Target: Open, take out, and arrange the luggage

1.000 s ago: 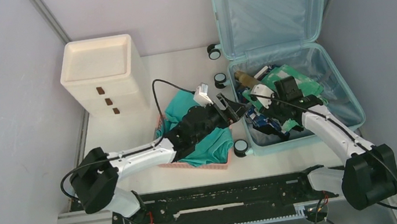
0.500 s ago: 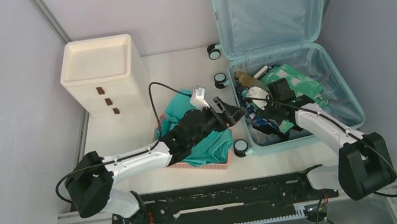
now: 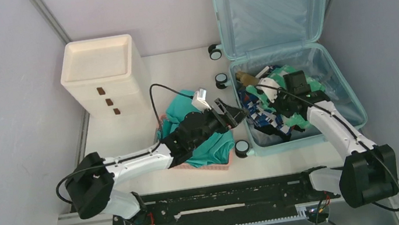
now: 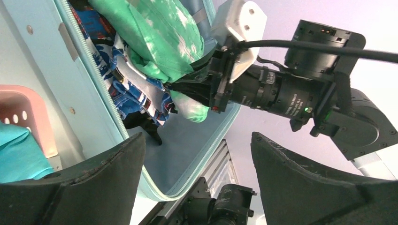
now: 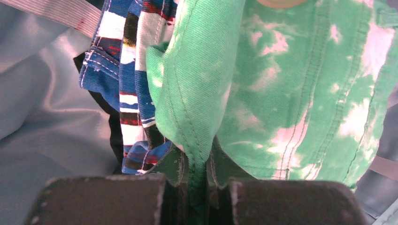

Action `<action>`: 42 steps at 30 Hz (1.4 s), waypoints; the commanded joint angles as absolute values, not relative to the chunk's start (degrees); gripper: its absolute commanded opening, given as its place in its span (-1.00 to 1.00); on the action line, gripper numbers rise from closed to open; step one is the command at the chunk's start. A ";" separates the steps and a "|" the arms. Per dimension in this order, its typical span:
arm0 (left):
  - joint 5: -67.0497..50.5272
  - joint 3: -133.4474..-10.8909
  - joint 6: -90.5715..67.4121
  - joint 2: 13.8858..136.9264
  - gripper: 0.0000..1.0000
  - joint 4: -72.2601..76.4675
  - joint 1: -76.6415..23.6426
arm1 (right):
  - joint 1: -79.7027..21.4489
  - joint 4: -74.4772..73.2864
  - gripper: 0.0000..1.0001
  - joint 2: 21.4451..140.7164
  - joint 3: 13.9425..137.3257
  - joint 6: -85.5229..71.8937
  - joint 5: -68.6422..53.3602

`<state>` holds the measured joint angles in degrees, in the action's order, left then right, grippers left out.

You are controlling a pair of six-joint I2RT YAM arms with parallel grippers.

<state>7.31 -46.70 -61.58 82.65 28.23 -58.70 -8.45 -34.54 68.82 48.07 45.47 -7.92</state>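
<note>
My white and black left arm (image 3: 133,157) stretches low and far out to the right. My black left gripper (image 3: 234,113) hangs in the air, fingers spread wide. My right arm (image 3: 335,129) bends at the elbow. My black right gripper (image 5: 197,174) pinches a fold of green and white blotchy cloth (image 5: 281,93).

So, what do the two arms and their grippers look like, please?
The left arm and the right arm have white links and black joint housings. A black cable loops to a white camera mount at each wrist. The left gripper and the right gripper have wide black fingers with a rough, scuffed surface. A small green light shows on the right wrist.
</note>
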 commanded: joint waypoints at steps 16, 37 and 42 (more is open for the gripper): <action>4.84 -56.30 -65.50 94.71 0.48 34.18 -59.14 | -1.24 -43.25 -0.77 66.93 54.76 44.82 -22.84; 3.81 -62.07 -59.54 101.05 -0.16 29.21 -58.89 | -0.44 -42.19 -0.35 73.21 55.28 44.87 -23.47; 3.95 -61.35 -58.66 100.30 -0.17 28.68 -58.55 | 2.11 -44.63 -0.28 73.92 57.33 45.65 -26.48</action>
<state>4.12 -59.07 -60.97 101.12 28.23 -58.74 0.25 -43.00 73.06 53.60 45.58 -22.02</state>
